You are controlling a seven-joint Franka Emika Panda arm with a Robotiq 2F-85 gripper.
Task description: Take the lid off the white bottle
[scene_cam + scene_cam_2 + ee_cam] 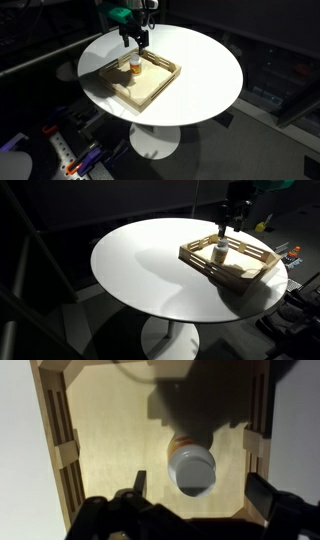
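A small upright cylindrical bottle, whitish with an orange band, stands on the floor of a light wooden tray with low slatted walls, toward the tray's far side. From the wrist view the bottle shows from above: its small round flat white lid sits on top, about as wide as the body, with shadow across its near half.

The robot's dark two-fingered gripper hangs just above the bottle and does not touch it. In the wrist view its fingers are spread wide, one to each side of the lid, and grip nothing.

The tray rests on one side of a round white table on a white pedestal base. In an exterior view the tray lies at the table's right edge. The tray's walls ring the bottle but stand apart from it, lower than the lid.
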